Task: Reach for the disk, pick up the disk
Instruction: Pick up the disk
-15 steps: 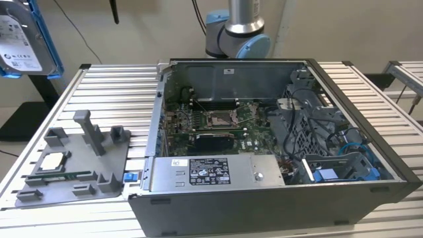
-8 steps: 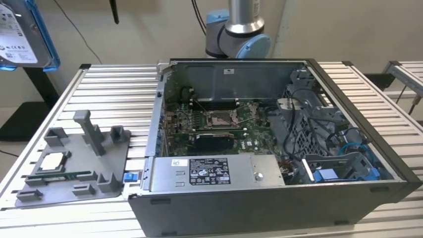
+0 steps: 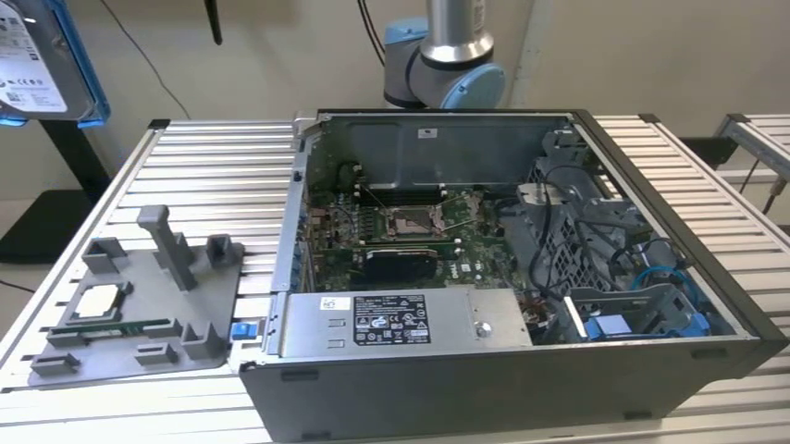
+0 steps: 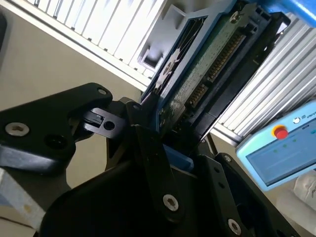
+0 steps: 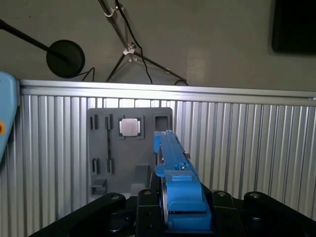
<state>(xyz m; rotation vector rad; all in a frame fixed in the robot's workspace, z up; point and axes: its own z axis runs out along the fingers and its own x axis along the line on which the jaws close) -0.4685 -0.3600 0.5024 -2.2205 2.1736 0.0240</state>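
You are seeing the disk hanging at the far upper corner on the exterior view's left. Its white-labelled face is turning toward that camera and a blue rail is running down its side. It is lifted clear of the bench.

Your tool is gripping it. In the second wrist view the black fingers are pressing in on the disk from both sides, and its green circuit board and connector row are facing the camera. In the first wrist view the tool is clamping the disk edge-on, and the drive is jutting out ahead of the fingers.

Below the tool, the grey fixture plate is lying flat on the bench, and the small square silver chip is sitting in one of its pockets. The first wrist view is showing that fixture plate and chip beyond the disk's tip.

Further toward the exterior view's right, well apart from the tool, the open computer case is lying on its side with its motherboard exposed. The arm's base joint is standing behind it. A pale blue control pendant with a red button is lying off to one side of the tool in the second wrist view.
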